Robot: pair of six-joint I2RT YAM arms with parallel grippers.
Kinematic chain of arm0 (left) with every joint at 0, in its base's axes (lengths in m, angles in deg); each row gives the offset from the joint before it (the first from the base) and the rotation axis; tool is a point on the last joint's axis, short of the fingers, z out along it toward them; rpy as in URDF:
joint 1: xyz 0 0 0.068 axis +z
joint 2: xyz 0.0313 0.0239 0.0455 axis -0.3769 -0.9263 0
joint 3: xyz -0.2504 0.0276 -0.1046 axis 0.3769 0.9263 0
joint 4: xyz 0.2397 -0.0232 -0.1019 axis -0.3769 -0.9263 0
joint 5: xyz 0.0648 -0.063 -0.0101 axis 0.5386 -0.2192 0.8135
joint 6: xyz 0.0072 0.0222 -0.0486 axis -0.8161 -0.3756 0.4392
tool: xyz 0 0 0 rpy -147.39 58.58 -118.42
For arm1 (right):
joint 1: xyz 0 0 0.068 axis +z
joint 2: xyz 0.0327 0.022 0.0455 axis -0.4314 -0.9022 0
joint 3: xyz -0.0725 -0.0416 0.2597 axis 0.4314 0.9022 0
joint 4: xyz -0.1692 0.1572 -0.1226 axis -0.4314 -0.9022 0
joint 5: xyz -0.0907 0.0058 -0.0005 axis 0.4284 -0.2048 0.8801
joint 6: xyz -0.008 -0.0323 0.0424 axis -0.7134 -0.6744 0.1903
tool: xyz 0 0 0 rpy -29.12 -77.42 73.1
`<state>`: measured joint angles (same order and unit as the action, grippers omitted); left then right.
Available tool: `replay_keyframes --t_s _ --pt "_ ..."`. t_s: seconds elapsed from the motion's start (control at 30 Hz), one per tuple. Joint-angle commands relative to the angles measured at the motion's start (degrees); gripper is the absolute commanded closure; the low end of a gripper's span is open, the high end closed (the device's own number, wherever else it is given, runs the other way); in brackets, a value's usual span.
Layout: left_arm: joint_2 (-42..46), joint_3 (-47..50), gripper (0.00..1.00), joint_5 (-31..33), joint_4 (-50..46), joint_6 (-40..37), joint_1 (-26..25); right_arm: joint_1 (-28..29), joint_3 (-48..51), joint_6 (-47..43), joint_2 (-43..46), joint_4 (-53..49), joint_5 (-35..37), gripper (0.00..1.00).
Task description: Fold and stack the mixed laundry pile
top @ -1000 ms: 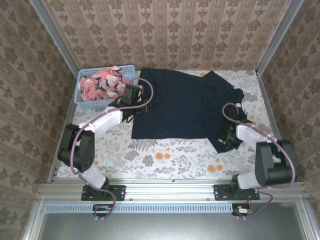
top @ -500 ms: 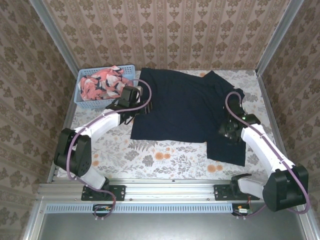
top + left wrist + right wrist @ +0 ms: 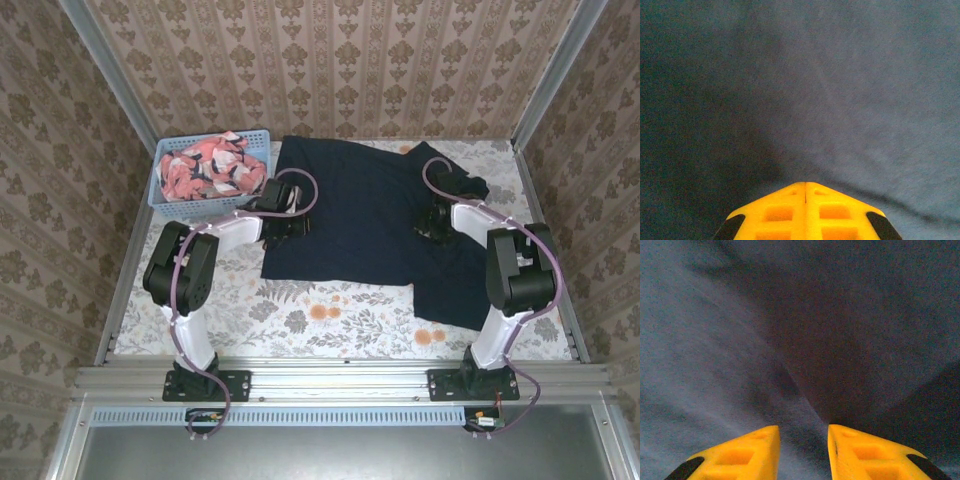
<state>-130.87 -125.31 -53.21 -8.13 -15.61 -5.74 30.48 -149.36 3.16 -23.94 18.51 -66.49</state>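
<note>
Judging folding barely started: navy garment (image 3: 360, 210) spread at centre, coral-pink garment (image 3: 205, 165) in basket (image 3: 178, 208) upper left. My left jaws closed, right jaws parted.

The dark navy garment (image 3: 360, 215) is lying spread mostly flat across the floral table (image 3: 330, 320) (its right side rumpled), while the coral-pink leaf-print garment (image 3: 205, 165) is sitting crumpled in the light blue basket (image 3: 170, 207), far left.

Navy garment (image 3: 800, 90) edges cropped in both wrist views, pink garment (image 3: 205, 165) — lower part hidden by basket (image 3: 175, 206)
</note>
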Motion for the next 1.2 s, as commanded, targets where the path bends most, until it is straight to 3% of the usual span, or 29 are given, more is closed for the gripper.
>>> replay_keyframes --t_s 0.0,0.17,0.3,0.43,0.53,0.57,0.63,0.7,0.87,1.0,1.17 --pt "1.44 4.28 1.00 -0.95 -0.57 1.98 -0.92 0.26 3.38 2.88 -0.63 0.75 -0.33 0.68" --pt "6.33 12.53 1.00 -1.15 -2.42 3.84 -3.14 0.92 8.16 2.49 3.16 -3.17 1.70 0.66" --pt "12.19 17.08 1.00 -0.58 -7.37 4.86 -7.80 4.71 10.80 1.57 6.04 -10.18 5.09 0.65" --pt "18.61 20.68 1.00 2.27 -13.53 6.90 -12.68 6.21 18.38 3.63 13.74 -13.69 5.66 0.65" --pt "23.60 21.30 1.00 5.52 -17.96 7.46 -13.02 6.22 22.35 5.11 21.58 -15.82 3.73 0.65" --pt "25.07 20.31 0.98 6.82 -19.43 6.55 -12.63 6.19 22.21 4.92 24.25 -16.87 3.31 0.65" --pt "26.59 16.55 0.80 8.40 -21.71 3.93 -10.87 5.75 19.32 2.84 28.30 -19.07 4.12 0.62" --pt "25.78 11.18 0.67 8.24 -22.30 0.81 -8.63 3.97 14.80 -0.85 29.74 -18.78 3.62 0.52" --pt "17.86 -2.05 0.64 9.23 -15.22 -3.31 -5.72 -4.81 -0.15 -8.81 19.93 -15.67 -1.46 0.50" --pt "9.26 -8.12 0.64 6.26 -7.24 -1.02 -4.26 -6.44 -10.60 -13.92 8.32 -13.15 -2.64 0.48" --pt "-0.27 -13.54 0.66 3.41 -5.71 0.40 -3.94 -8.51 -20.61 -17.75 -5.34 -13.10 -3.78 0.48"
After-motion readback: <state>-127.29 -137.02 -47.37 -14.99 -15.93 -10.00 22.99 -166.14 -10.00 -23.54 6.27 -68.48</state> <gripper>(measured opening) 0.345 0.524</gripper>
